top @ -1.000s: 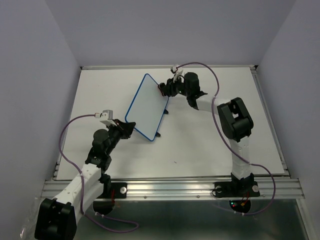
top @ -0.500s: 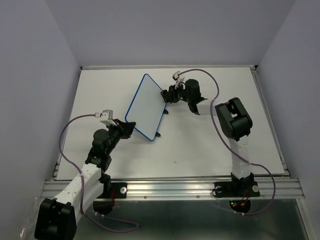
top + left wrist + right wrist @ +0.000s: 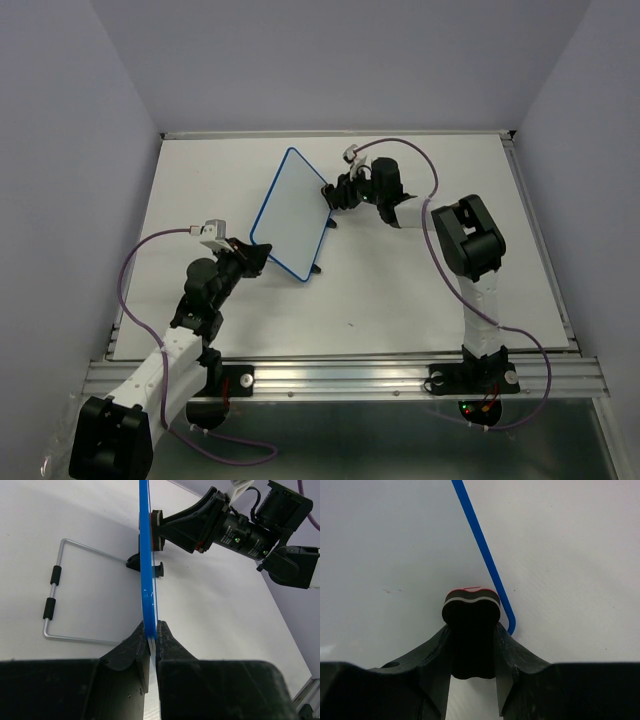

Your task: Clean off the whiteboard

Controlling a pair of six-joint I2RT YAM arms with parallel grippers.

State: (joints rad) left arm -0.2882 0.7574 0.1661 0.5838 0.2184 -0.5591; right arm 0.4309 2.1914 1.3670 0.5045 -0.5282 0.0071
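Observation:
The whiteboard point(image 3: 292, 214), white with a thin blue frame, stands tilted on the table, its face looking clean in the top view. My left gripper point(image 3: 258, 256) is shut on its near lower edge; in the left wrist view the blue frame point(image 3: 147, 570) runs edge-on between my jaws point(image 3: 153, 635). My right gripper point(image 3: 332, 194) is shut on a black eraser point(image 3: 471, 625) and presses it against the board face near the right corner of the frame point(image 3: 487, 560). A short red mark point(image 3: 470, 588) shows just above the eraser. The eraser also shows in the left wrist view point(image 3: 156, 529).
A bent wire stand with black sleeves point(image 3: 52, 597) lies on the table behind the board. Black feet point(image 3: 316, 267) sit under the board's edge. The table's raised rim point(image 3: 540, 240) runs along the right side.
My right gripper with the eraser has slid down along the board's right edge from the upper part toward the corner. The left gripper and board have not moved.

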